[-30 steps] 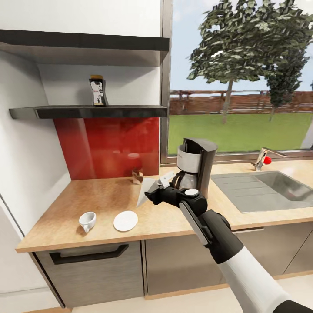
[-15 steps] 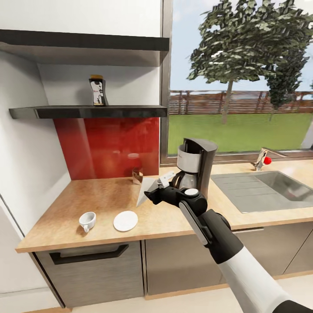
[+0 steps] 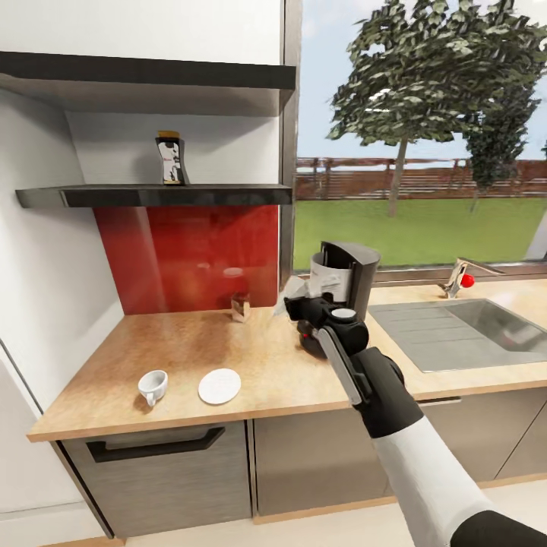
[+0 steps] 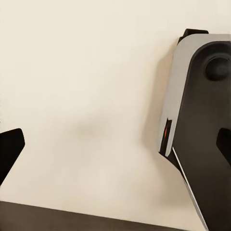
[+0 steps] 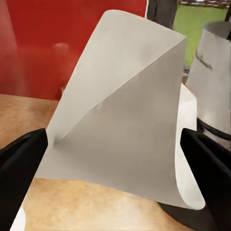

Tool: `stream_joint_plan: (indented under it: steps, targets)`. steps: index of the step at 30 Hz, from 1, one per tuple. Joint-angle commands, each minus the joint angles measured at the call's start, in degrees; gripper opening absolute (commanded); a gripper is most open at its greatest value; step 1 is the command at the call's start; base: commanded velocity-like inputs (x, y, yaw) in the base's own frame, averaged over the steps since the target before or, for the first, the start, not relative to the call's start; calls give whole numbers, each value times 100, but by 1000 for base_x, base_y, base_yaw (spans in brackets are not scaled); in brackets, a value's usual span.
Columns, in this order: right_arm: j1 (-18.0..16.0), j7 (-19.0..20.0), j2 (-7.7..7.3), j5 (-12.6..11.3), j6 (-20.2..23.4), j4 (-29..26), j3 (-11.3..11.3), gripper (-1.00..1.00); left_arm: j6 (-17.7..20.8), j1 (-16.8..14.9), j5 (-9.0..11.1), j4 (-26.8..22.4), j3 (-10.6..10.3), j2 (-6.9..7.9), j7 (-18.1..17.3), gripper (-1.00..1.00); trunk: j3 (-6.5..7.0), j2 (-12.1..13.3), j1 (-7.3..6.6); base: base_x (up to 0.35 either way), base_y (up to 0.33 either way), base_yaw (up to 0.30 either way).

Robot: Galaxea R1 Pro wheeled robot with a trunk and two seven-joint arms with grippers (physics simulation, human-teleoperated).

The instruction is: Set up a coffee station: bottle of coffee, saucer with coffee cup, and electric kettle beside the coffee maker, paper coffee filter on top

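On the lower shelf (image 3: 152, 196) at 11 o'clock the coffee bottle (image 3: 170, 159) stands untouched, so that step is not yet done. Below it on the counter (image 3: 182, 349), at 8 o'clock, the cup (image 3: 153, 386) stands upright beside the saucer (image 3: 219, 386), near but apart. A small brown thing (image 3: 241, 308) sits by the red backsplash (image 3: 190, 254); what it is I cannot tell.

The change is at centre. 1 second ago the right gripper (image 3: 300, 305) held the filter (image 3: 298, 287) low over the counter, left of the coffee maker (image 3: 346, 285). Now the arm has risen and swung toward 1 o'clock, and the filter is at the maker's upper body, just beside its left face. The right wrist view shows the filter (image 5: 120, 115) clamped between the 2 fingers (image 5: 21, 163), curled open, with the maker's grey body (image 5: 211, 82) close by. I judge the filter step to be midway: the paper must clear the maker's top edge before release.

There is open room above the maker; the window frame (image 3: 289, 152) stands close behind at 12 o'clock. The sink (image 3: 456, 334) lies at 3 o'clock.

The left wrist view shows a pale surface and a robot part; whether the left gripper is spread or closed I cannot tell.
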Motion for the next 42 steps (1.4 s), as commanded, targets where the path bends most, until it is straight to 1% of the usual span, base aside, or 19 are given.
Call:
stream_joint_plan:
  steps: [1,3,5,7,8,12,13,14,15,17,18,21,23,29,33,37,39,40,42]
  targets:
    - [-44,-313,36,-63,18,-15,5,-100,-5,-1,59,3,-9,0,7,100,-6,-6,3,0,0,0]
    - [-87,-665,81,-60,18,-196,38,-100,-12,25,59,3,-9,0,10,100,-6,-6,3,0,0,0]
    - [-111,-876,101,-53,25,-555,150,-100,-26,61,59,-1,-9,0,11,100,-6,-6,3,0,0,0]
    - [-114,-911,104,-52,75,-628,171,-100,-24,71,59,-2,-8,0,17,100,-6,-6,3,0,0,0]
    - [-116,-923,104,-62,260,-685,163,-100,-27,77,64,-2,-7,4,20,100,-6,-6,3,0,0,0]
    - [-117,-932,104,-57,391,-722,158,-100,-31,79,68,5,-9,1,21,100,-6,-6,3,0,0,0]
    - [-117,-935,107,142,418,-719,192,-100,-31,86,68,6,-1,8,21,100,-6,-6,3,0,0,0]
    - [-117,-935,116,258,422,-723,199,-100,-31,87,68,6,-1,10,21,100,-6,-6,3,0,0,0]
    - [-128,-935,172,450,427,-728,205,-100,-31,88,68,6,0,12,21,100,-6,-6,3,0,0,0]
    - [-171,-935,283,654,433,-728,209,-100,-33,100,68,6,0,15,21,100,-6,-6,3,0,0,0]
    - [-237,-935,339,798,436,-727,210,-100,-36,114,68,6,0,16,21,100,-6,-6,3,0,0,0]
    - [-535,-935,339,1238,446,-720,212,-100,-39,140,68,0,0,17,21,100,-6,-6,3,0,0,0]
    - [-780,-935,339,1437,488,-704,212,-100,-41,149,68,4,0,19,21,100,-6,-6,3,0,0,0]
    - [-1630,-947,339,1583,1477,-686,204,-100,-40,164,70,6,8,26,21,100,-6,-6,3,0,0,0]
    - [-1921,-944,339,1621,1650,-650,203,-100,-40,167,71,6,4,26,21,100,-6,-6,3,0,0,0]
    - [-2029,-926,339,1656,1694,-607,202,-100,-44,167,75,2,6,17,26,100,-6,-6,3,0,0,0]
    - [-2061,-904,339,1813,1699,-605,200,-100,-47,167,80,-6,8,-4,30,100,-6,-6,3,0,0,0]
    - [-2077,-880,339,2107,1698,-573,203,-100,-50,167,65,-10,9,-44,41,100,-6,-6,3,0,0,0]
    - [-2081,-871,339,2222,1698,-575,207,-100,-49,167,62,-11,14,-54,44,100,-6,-6,3,0,0,0]
